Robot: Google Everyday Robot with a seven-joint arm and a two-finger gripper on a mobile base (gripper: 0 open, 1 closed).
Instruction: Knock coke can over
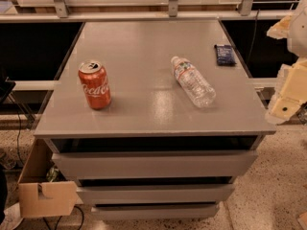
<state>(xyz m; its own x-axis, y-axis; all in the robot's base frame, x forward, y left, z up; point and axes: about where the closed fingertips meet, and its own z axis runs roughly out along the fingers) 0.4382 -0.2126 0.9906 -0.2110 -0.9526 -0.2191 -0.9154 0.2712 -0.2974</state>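
The coke can (95, 85) is red with white script and a silver top. It stands upright on the left side of the grey cabinet top (144, 116), near the front. My gripper (288, 97) shows as cream-coloured parts at the right edge of the view, beyond the cabinet's right side and far from the can. It holds nothing that I can see.
A clear plastic water bottle (193, 82) lies on its side right of centre. A small dark blue packet (224, 54) lies at the back right. Drawers (153, 164) sit below the top. A cardboard box (45, 195) stands on the floor at lower left. A metal railing (153, 16) runs behind.
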